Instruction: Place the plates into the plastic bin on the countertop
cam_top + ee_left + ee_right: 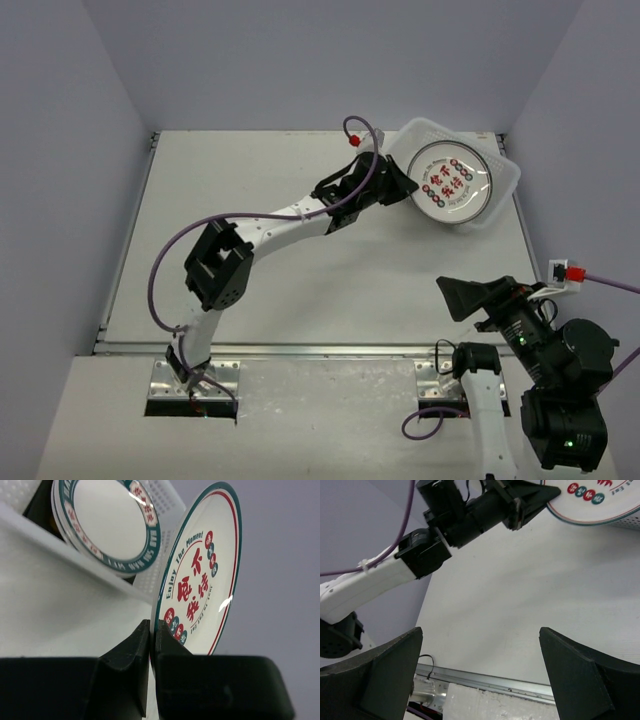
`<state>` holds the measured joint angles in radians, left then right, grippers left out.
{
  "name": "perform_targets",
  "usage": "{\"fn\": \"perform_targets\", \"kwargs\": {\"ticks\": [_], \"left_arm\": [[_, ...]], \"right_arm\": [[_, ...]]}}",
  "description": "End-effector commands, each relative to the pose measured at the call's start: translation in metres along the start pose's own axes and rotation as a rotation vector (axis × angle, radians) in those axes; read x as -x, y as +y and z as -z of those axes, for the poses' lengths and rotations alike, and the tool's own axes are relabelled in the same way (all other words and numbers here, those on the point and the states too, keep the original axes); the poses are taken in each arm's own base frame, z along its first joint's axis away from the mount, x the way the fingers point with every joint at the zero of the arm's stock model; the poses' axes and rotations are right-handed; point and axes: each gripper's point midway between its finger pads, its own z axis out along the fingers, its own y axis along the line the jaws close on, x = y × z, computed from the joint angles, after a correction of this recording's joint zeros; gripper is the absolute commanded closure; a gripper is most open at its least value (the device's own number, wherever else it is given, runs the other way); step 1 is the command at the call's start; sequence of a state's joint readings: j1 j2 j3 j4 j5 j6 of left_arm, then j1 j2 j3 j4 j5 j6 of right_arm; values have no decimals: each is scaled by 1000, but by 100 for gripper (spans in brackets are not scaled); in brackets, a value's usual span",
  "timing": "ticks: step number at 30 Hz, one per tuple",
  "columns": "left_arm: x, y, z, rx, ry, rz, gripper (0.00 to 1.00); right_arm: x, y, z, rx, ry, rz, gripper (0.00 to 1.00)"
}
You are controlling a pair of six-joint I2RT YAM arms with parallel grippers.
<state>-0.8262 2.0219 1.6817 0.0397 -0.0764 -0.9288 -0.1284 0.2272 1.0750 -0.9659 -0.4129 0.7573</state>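
Counting at least three glossy round plates, we pinch the red-character plate by its rim in our left gripper, over one perforated plastic bin at the far right corner of the countertop. The teal-ringed plates lie inside. Our right gripper gapes empty.

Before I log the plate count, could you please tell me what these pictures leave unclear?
Top view: the plate in the left gripper covers most of the plastic bin, hiding its contents.
Left wrist view: the teal-rimmed plates in the bin are cut by the top edge; anything beneath them is hidden.
Right wrist view: the held plate runs off the top edge.
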Motion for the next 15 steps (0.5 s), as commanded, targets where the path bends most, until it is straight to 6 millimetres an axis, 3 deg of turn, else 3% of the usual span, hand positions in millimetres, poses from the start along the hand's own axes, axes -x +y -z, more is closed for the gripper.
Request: {"fn": "perform_targets", "kwargs": {"ticks": [1,3,4,6,7,12,15], "left_arm": [[22,33,-50,111,-87,-15,100],[49,17,-72,85,-160,-1,100],[47,34,-86,116,-174,-2,100],[67,25,-101,78,-232,14,100],[68,31,-109,70,-244,14,100],[97,21,-118,-18,-336,57,100],[101,28,-125,-24,-355,54,100]], "right_arm": [[2,9,5,43,-34,5,1],[-1,9,5,52,-24,-13,1],[-2,11,6,63,-18,-19,1],[-4,16,7,89,-10,-30,1],[-5,17,7,97,-7,-33,1],[-7,19,8,106,1,-34,1],[-5,17,7,99,-8,-28,1]]}}
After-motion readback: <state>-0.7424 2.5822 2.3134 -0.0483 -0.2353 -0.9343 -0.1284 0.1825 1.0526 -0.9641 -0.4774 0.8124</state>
